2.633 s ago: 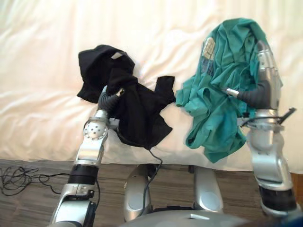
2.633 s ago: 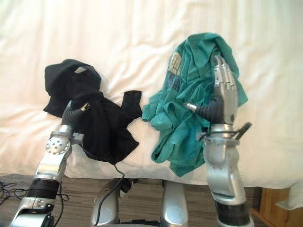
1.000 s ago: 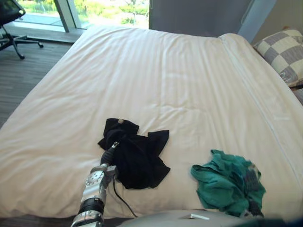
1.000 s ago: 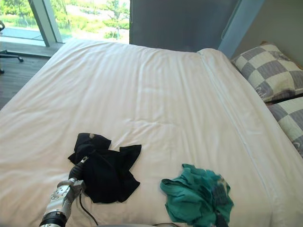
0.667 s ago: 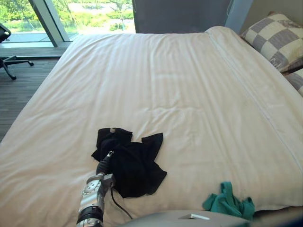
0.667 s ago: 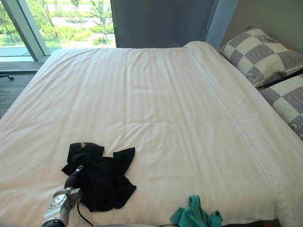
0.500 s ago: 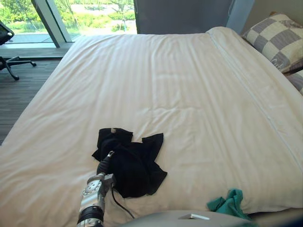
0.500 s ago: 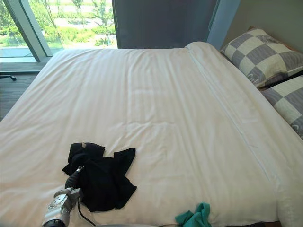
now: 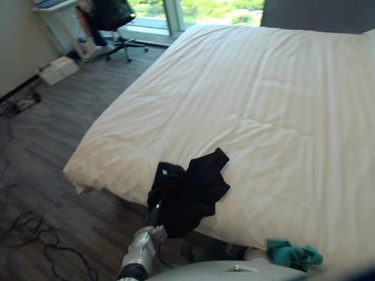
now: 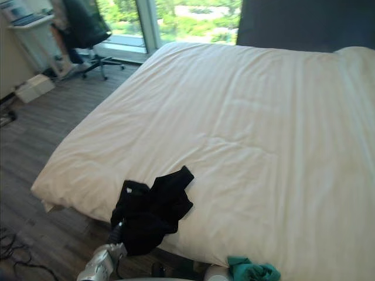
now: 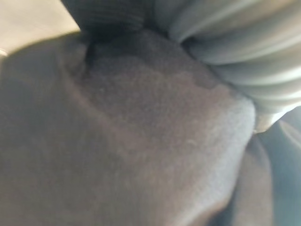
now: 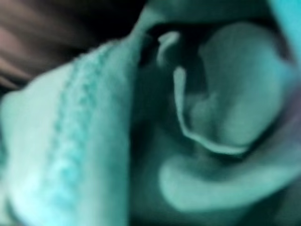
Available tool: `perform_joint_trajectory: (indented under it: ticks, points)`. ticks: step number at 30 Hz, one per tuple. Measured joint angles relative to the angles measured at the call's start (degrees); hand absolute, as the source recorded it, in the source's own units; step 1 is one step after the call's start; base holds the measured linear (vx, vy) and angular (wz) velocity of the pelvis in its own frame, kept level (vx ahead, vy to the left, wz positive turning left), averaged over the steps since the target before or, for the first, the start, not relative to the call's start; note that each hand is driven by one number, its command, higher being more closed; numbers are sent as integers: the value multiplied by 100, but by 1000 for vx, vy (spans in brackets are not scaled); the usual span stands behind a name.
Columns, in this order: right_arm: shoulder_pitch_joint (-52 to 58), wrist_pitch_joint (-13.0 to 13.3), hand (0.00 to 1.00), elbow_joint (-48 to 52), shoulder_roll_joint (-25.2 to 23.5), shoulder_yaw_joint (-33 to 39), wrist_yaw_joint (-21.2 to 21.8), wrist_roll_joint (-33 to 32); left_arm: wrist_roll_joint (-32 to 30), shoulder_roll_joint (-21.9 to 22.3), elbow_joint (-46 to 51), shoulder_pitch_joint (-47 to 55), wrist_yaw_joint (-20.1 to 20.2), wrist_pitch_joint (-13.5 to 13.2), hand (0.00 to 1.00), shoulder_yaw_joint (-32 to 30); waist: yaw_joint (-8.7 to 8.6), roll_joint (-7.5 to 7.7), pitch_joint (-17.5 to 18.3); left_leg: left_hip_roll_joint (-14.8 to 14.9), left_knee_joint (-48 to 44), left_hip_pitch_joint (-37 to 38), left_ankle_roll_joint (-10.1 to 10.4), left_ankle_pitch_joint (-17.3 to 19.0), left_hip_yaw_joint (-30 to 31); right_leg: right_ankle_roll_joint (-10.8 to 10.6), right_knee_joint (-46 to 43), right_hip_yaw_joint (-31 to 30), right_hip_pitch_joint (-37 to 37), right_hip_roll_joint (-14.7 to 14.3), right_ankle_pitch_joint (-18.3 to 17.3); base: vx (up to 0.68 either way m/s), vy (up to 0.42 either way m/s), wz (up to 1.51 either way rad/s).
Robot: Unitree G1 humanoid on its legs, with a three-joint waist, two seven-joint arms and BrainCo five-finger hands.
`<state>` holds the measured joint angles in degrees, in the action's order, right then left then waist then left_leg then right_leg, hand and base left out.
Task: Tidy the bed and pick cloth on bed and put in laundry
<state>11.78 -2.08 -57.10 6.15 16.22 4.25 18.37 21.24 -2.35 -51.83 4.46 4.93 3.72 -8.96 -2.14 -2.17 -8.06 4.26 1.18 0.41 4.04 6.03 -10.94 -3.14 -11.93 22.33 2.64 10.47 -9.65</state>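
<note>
**Left eye view: crumpled black cloth (image 9: 190, 190) at the edge of a wide white-covered bed (image 9: 263, 105)**

The black cloth lay at the near edge of the bed, toward its corner. Its lower folds drooped past the mattress over the dark wood-plank floor (image 9: 53, 152). The robot's left hand (image 9: 154, 212) reached up from below and was buried in the underside of the bundle. Its dark ribbed cover just showed where the arm met the fabric. In the left wrist view the black cloth bulged right against the hand. The hand had closed on the cloth.

A bunched teal cloth (image 9: 295, 255) sat low at the near side of the bed, just below the mattress edge and well apart from the black cloth. In the right wrist view its soft folds and a stitched hem lay very close to the camera. The robot's right hand held it.

The bed's white cover was smooth but for a few shallow creases across the middle. A dark grey panel (image 10: 304, 23) stood behind the far end of the bed. Beyond the bed's far corner a black office chair (image 9: 114, 14) stood on the floor before a bright window (image 10: 176, 14) with greenery outside. A small pale box (image 9: 57, 70) rested on the floor by the wall, near the chair.
</note>
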Motion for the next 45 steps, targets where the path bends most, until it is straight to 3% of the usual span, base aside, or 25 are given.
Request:
perform_joint_trajectory:
  ticks: [3, 5, 7, 8, 9, 10, 11, 12, 13, 15, 16, 17, 19, 20, 22, 23, 24, 25, 26, 28, 29, 32, 33, 42, 45]
  points:
    - [21, -246, 100, -330, 121, -110, -1, 125, -77, -126, -176, 167, -215, 122, 100, -23, 124, 61, -37, -30, -1328, -318, -225, -8, -672, 242, 177, 1074, -266, 359, 196, -103, -55, 143]
    - [60, -351, 100, -532, 155, -111, 1, 147, -262, -150, -226, 169, -361, 161, 100, -47, 180, 51, -6, 118, -2073, -291, -422, 130, -1192, 181, 178, 1717, -432, 512, 248, -62, 38, 161]
    - [172, -421, 100, -559, 207, -75, -6, 130, -609, -36, -242, 143, -487, 168, 100, -110, 137, -165, 159, 508, -2584, -412, -478, 30, -1795, 18, -127, 2659, -553, 637, 251, -3, 107, 200]
    - [136, -441, 100, -619, 241, -75, -4, 109, -717, -12, -225, 126, -498, 160, 100, -111, 131, -92, 151, 445, -2583, -498, -581, -21, -2018, -5, -203, 2778, -535, 730, 155, -87, 121, 217]
    - [105, -443, 100, -749, 204, -87, 8, 88, -831, -47, -205, 56, -514, 168, 100, -133, 69, -65, 141, 278, -2273, -649, -971, -220, -2047, 5, -26, 2923, -516, 670, 2, -171, 91, 231]
    - [136, -442, 100, -846, 96, -99, 10, 17, -1033, -51, -286, -44, -513, 192, 100, -199, -91, 66, 280, -194, -1030, -377, -1110, -500, -1572, 263, 709, 3109, -598, 382, 169, -187, 90, 248]
    - [162, -438, 100, -859, 40, -97, -2, -86, -1153, -89, -327, -81, -501, 209, 100, -244, -157, 75, 314, -169, -1143, -329, -1283, -217, -1780, 446, 903, 3311, -682, 388, 585, -138, 65, 221]
    - [73, -493, 100, -927, 86, -13, -88, -209, -1303, -49, -472, -134, -497, 221, 100, -230, -57, -151, 286, 290, -1289, -138, -887, 132, -2406, 145, 471, 3808, -746, 446, 660, -53, 233, 185]
    - [46, -579, 100, -973, 185, 160, -96, -411, -1478, 44, -537, -156, -457, 259, 100, -113, -77, -209, 235, 10, -806, 69, -887, -18, -2407, 250, -479, 4189, -730, 889, 432, -34, 256, 175]
    - [164, -587, 100, -973, 136, 197, -119, -629, -1628, 65, -530, -215, -443, 318, 100, -8, -183, -172, 260, -120, -674, 68, -1014, -109, -2111, -14, -1294, 4401, -662, 1273, 69, -28, 135, 153]
    - [156, -600, 100, -977, 38, 269, -176, -1001, -1695, -36, -609, -205, -356, 336, 100, -31, -144, -182, 237, -142, -558, 49, -1008, -114, -1687, 8, -1363, 4470, -546, 1076, -267, -24, -47, 141]
    - [150, -599, 100, -971, 0, 274, -166, -1095, -1790, -68, -657, -224, -333, 350, 100, -29, -175, -154, 227, -169, -535, 70, -1004, -117, -1591, 28, -1200, 4473, -538, 976, -268, -15, -92, 134]
    - [206, -600, 100, -973, -97, 345, -137, -1500, -1870, -122, -705, -241, -263, 376, 100, -24, -158, -31, 208, -406, -453, 218, -968, -121, -1207, 444, -696, 4678, -873, 805, 55, -26, -77, 120]
    - [275, -599, 100, -981, -90, 418, -137, -1624, -1878, -29, -699, -215, -222, 376, 100, -4, -133, -118, 175, -416, -300, 340, -916, -145, -1069, 461, -825, 4715, -1018, 849, 114, -42, -22, 124]
    - [333, -502, 100, -977, -56, 573, -89, -1835, -1879, 43, -692, -140, -136, 377, 100, 75, -129, -232, 134, -494, -140, 446, -851, -218, -774, 487, -1355, 4308, -1032, 1067, 146, -22, 27, 99]
    - [402, -408, 100, -979, -91, 678, -61, -2006, -1961, 15, -689, -122, -106, 393, 100, 249, -142, -249, 67, -550, -93, 517, -851, -271, -435, 585, -1744, 3600, -958, 1189, 205, -23, 3, 116]
    - [455, -342, 100, -985, -172, 752, -28, -2176, -2049, -41, -690, -119, -105, 423, 100, 345, -148, -247, 67, -562, -68, 548, -860, -354, -191, 600, -1808, 2840, -798, 1081, 152, -17, -55, 147]
    - [504, -235, 100, -979, -233, 766, 41, -2378, -2096, -98, -693, -113, -99, 468, 100, 465, -164, -249, 64, -574, 4, 542, -824, -435, 131, 540, -1528, 1747, -703, 681, -83, -36, -109, 145]
    - [519, -120, 100, -977, -315, 758, 93, -2461, -2131, -181, -693, -114, -99, 486, 100, 462, -158, -101, 54, -663, 127, 523, -736, -527, 395, 494, -1146, 896, -711, 313, -110, -44, -123, 128]
    - [576, -54, 100, -980, -382, 752, 229, -2597, -2135, -230, -691, -118, -104, 480, 100, 431, -149, 111, 67, -775, 424, 489, -692, -610, 535, 385, -694, 75, -765, 116, -190, -70, -107, 97]
    - [541, -49, 100, -969, -389, 708, 312, -2610, -2129, -240, -684, -127, -104, 465, 100, 418, -154, 93, 44, -738, 480, 454, -667, -615, 461, 326, -547, -218, -784, 29, -150, -58, -77, 77]
    - [564, -42, 100, -961, -388, 581, 480, -2602, -2009, -238, -665, -138, -96, 436, 100, 332, -117, 162, -52, -672, 480, 498, -518, -750, 333, 227, -217, -351, -1006, -30, -135, -27, -37, 16]
    - [512, -451, 100, -808, -320, 138, 648, -2545, -1932, -351, -677, -60, 225, 284, 100, 332, -144, 275, -5, -695, 489, 668, -566, -1037, 371, -55, 319, -456, -1364, -181, -147, -13, -11, -5]
    - [543, -321, 100, -791, -340, 196, 739, -2606, -1731, -301, -692, 9, 210, 274, 100, -50, -175, 261, -6, -626, 488, 697, -479, -900, 164, -22, 402, -684, -1357, -247, -140, -2, -5, -12]
    - [582, -240, 100, -752, -353, 179, 838, -2663, -1749, -208, -677, 47, 56, 50, 100, -288, -181, 268, -8, -559, 134, 591, -422, -582, -10, 12, 404, -800, -1342, -261, -189, 48, -17, -24]
